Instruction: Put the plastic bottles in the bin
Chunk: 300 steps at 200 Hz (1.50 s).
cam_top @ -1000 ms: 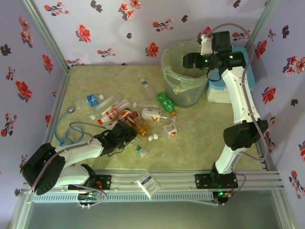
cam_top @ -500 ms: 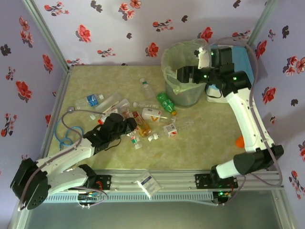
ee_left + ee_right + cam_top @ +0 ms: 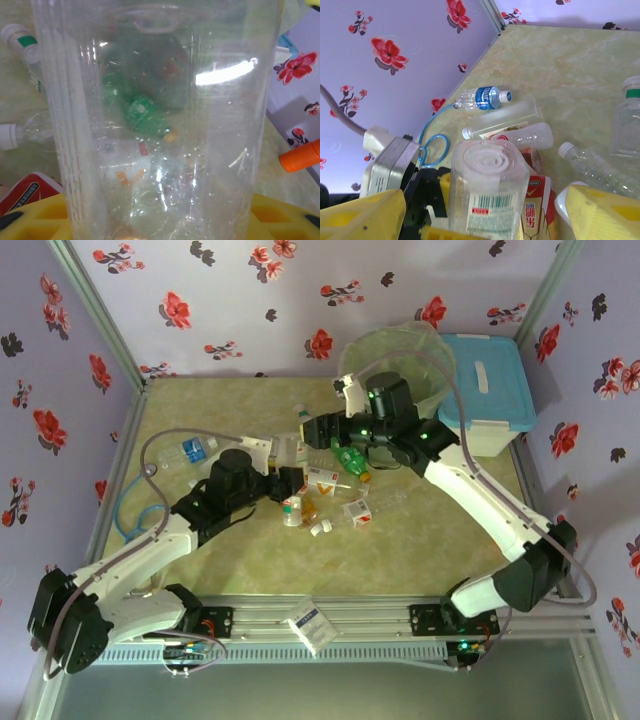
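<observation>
Clamping a clear bottle (image 3: pixel 292 510) upright at mid-frame, the left tool (image 3: pixel 285 488) grips it — right tool (image 3: pixel 315 430) hovers higher in frame, jaws apart.

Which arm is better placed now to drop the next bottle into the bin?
Left. Its end effector grips a clear plastic bottle, so it only needs carrying to the bin. The right end effector is open and empty above the other bottles.
</observation>
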{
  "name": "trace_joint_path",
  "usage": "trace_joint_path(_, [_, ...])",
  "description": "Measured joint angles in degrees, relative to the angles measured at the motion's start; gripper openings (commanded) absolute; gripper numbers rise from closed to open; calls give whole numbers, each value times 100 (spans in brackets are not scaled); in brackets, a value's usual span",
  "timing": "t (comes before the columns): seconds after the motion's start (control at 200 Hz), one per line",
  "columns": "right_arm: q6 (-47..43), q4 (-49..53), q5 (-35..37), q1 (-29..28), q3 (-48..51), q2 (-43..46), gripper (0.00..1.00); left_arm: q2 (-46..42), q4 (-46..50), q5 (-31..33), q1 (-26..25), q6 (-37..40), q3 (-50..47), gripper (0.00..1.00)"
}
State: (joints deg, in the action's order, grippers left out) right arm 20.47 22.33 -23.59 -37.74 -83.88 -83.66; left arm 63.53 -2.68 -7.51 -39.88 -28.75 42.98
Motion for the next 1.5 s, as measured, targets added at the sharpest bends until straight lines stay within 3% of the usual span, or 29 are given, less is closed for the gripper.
trace_joint_path(0.14, [127, -144, -4, -70, 0, -315, 87, 133, -258, -227, 52, 24, 0, 49])
trace_joint_path(0.605, [678, -710, -509, -105, 264, -717, 86, 181, -876, -498, 153, -68, 0, 49])
trace_joint_path(0.95, [872, -927, -616, -127, 291, -918, 62, 361, -992, -525, 173, -186, -2, 51])
trace_joint_path(1.175, [879, -929, -522, -127, 291, -953, 51, 485, -1158, -568, 201, -260, -2, 64])
trace_joint_path(1.395, [938, -944, -313, -116, 291, -946, 47, 487, -1449, -516, 229, -339, -7, 99])
trace_joint_path(1.5, [938, -942, -195, -87, 291, -946, 47, 424, -1543, -459, 229, -367, -94, 100])
